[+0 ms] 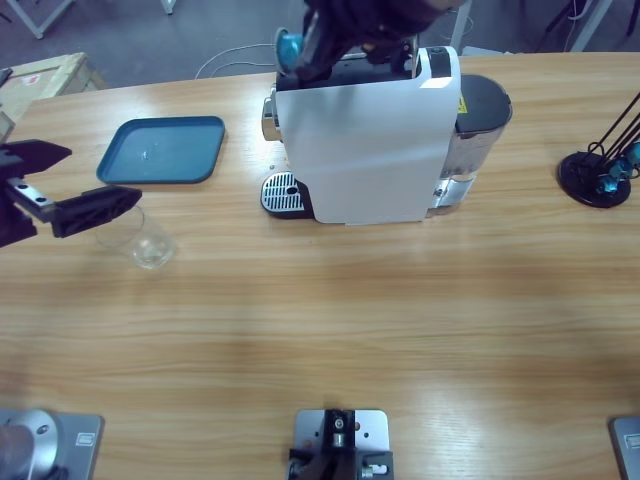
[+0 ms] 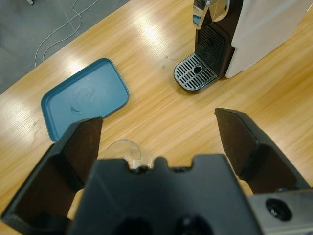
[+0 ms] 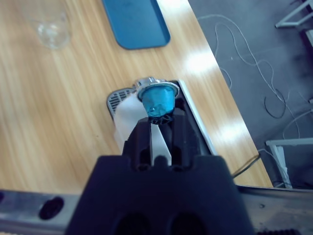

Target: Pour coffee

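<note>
So the right gripper (image 3: 159,117) is up over the top of the coffee machine (image 1: 365,150), jaws closed down on a small blue capsule (image 3: 157,99). From the wrist view the capsule sticks out just past the fingertips, silver rim facing away, shiny teal body pinched at its narrow end. Right below it is the machine's open top slot and chrome front, with the white side panel running back under the gripper. In the high view the same capsule (image 1: 289,45) peeks out at the machine's front upper corner.

Left gripper (image 2: 156,132) is hanging over the table with its jaws spread wide and nothing between them. An empty-looking clear glass (image 2: 126,152) sits close under it, partly hidden by the gripper body. Ahead of it and off to one side is the dark blue tray (image 2: 85,98), flat on the wood, and further ahead on the other side is the machine's drip grate (image 2: 195,73).

As for the coffee itself, I can't spot any brown liquid in the glass or on the grate.

Off past the far end of the machine there's a black stand (image 1: 600,170).
</note>
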{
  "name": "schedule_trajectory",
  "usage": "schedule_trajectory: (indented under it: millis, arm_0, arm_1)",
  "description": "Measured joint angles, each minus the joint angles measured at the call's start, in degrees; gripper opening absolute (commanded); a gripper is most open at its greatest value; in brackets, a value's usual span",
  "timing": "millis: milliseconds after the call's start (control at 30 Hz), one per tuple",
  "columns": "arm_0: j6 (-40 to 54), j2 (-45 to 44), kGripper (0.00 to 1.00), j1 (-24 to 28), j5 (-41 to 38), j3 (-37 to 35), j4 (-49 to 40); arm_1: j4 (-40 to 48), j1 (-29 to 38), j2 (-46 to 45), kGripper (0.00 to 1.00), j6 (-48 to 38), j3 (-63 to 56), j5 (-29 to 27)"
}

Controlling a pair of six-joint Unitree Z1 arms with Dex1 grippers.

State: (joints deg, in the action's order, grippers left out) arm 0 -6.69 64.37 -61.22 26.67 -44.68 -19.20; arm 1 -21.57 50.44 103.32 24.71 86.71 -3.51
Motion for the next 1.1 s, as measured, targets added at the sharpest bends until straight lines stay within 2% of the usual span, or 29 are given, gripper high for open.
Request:
schedule_trajectory:
  millis: [533, 567, 633, 667, 700, 733, 767, 900, 933, 1067, 1100]
  arm_0:
    - [-0.8, 0.0, 0.991, 0.0, 0.0, 0.1, 0.0]
    - [-0.8, 0.0, 0.991, 0.0, 0.0, 0.2, 0.0]
    - [-0.8, 0.0, 0.991, 0.0, 0.0, 0.3, 0.0]
    - [-0.8, 0.0, 0.991, 0.0, 0.0, 0.3, 0.0]
    - [-0.8, 0.0, 0.991, 0.0, 0.0, 0.4, 0.0]
    - [-0.8, 0.0, 0.991, 0.0, 0.0, 0.4, 0.0]
    - [-0.8, 0.0, 0.991, 0.0, 0.0, 0.4, 0.0]
    - [-0.8, 0.0, 0.991, 0.0, 0.0, 0.4, 0.0]
    - [-0.8, 0.0, 0.991, 0.0, 0.0, 0.4, 0.0]
    - [-0.8, 0.0, 0.991, 0.0, 0.0, 0.4, 0.0]
    - [-0.8, 0.0, 0.991, 0.0, 0.0, 0.4, 0.0]
  arm_1:
    - [0.0, -1.8, 2.7, 0.000, 0.0, 0.3, 0.5]
    - [0.0, -1.8, 2.7, 0.076, 0.0, 0.3, 0.5]
    - [0.0, -1.9, 2.7, 0.630, 0.0, 0.3, 0.5]
    - [0.0, -1.9, 2.7, 0.813, 0.0, 0.3, 0.5]
    - [0.0, -1.9, 2.7, 0.942, -0.1, 0.3, 0.5]
    - [0.0, -1.9, 2.7, 0.999, -0.3, 0.3, 0.5]
    - [0.0, -1.9, 2.7, 1.000, -0.5, 0.3, 0.3]
    - [0.1, -1.9, 2.6, 0.994, -1.4, 0.1, -0.4]
    - [0.4, -1.9, 2.5, 0.940, -1.6, 0.1, -0.6]
    - [1.0, -1.6, 1.7, 0.092, -2.1, 0.1, -1.3]
    - [1.0, -1.2, 0.7, 0.000, -2.5, 0.0, -1.3]
